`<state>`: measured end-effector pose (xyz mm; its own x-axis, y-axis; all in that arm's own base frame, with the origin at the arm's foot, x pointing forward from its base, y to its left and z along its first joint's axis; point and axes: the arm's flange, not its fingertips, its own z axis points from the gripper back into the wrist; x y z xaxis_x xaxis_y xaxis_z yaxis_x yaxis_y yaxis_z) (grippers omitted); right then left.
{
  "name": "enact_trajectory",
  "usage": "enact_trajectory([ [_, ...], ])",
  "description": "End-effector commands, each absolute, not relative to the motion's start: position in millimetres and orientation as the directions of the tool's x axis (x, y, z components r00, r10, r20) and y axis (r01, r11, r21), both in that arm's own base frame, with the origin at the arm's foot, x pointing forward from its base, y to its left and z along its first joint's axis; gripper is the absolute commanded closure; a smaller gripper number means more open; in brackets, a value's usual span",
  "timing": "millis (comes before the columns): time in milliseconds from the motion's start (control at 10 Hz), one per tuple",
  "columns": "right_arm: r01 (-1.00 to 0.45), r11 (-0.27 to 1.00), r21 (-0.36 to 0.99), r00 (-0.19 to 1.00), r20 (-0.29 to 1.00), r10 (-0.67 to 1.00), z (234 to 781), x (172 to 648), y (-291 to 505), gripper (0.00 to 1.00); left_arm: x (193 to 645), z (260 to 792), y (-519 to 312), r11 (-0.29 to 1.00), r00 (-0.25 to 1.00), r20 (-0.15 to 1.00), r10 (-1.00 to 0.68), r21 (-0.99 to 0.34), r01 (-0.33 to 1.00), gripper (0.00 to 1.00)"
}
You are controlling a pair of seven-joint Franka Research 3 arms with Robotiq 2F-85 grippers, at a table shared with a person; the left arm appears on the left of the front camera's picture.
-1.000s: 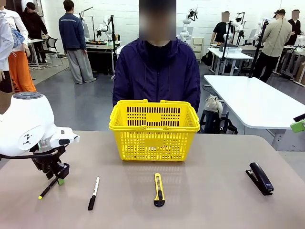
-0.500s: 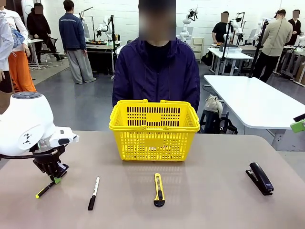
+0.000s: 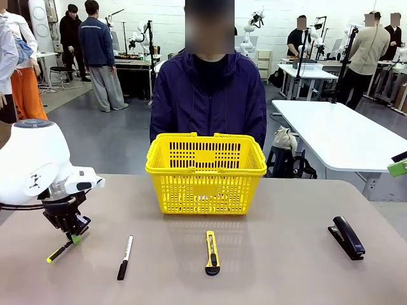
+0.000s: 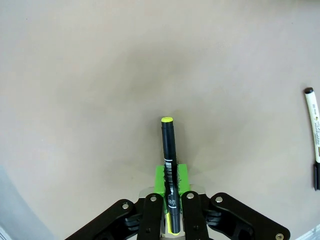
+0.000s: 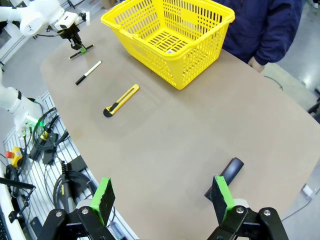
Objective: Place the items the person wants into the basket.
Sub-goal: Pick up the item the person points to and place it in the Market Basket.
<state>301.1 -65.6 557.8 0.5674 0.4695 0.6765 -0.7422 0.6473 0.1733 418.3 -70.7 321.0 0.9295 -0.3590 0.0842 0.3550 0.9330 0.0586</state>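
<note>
Bright yellow slotted plastic basket (image 3: 205,190) sits mid-table (image 3: 286,254); your white left arm (image 3: 32,162) crouches low at the left end.
Your left gripper (image 3: 75,238) pinches the thin black pen with the yellow-green tip (image 3: 59,252), which slants downward; your right gripper (image 5: 162,197) hangs spread wide.

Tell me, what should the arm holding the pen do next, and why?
Probably lift it and swing toward the basket. The left jaws are shut on the pen, held low near the left end of the table, while the basket stands apart at the middle of the far side, with walls the pen must clear.
</note>
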Motion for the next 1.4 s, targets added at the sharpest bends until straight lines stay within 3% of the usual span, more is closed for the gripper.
enact_trajectory([
  [0, -0.742, 0.646, 0.182, 0.572, 0.674, 0.468, 557.3, 302.2, -67.3, 0.0, 384.5, 387.7, -74.2, 0.902, 0.896, 0.109, -0.432, 0.045, 0.429, 1.0],
  [200, -0.742, 0.646, 0.182, 0.572, 0.674, 0.468, 557.3, 302.2, -67.3, 0.0, 383.3, 483.6, -86.0, 0.867, 0.849, 0.183, -0.496, 0.048, 0.497, 1.0],
  [500, -0.742, 0.646, 0.182, 0.572, 0.674, 0.468, 557.3, 302.2, -67.3, 0.0, 392.4, 564.7, -94.6, 0.839, 0.823, 0.196, -0.534, 0.001, 0.544, 1.0],
  [1300, -0.742, 0.646, 0.182, 0.572, 0.674, 0.468, 557.3, 302.2, -67.3, 0.0, 383.1, 587.2, -97.0, 0.845, 0.821, 0.214, -0.529, 0.037, 0.534, 1.0],
])
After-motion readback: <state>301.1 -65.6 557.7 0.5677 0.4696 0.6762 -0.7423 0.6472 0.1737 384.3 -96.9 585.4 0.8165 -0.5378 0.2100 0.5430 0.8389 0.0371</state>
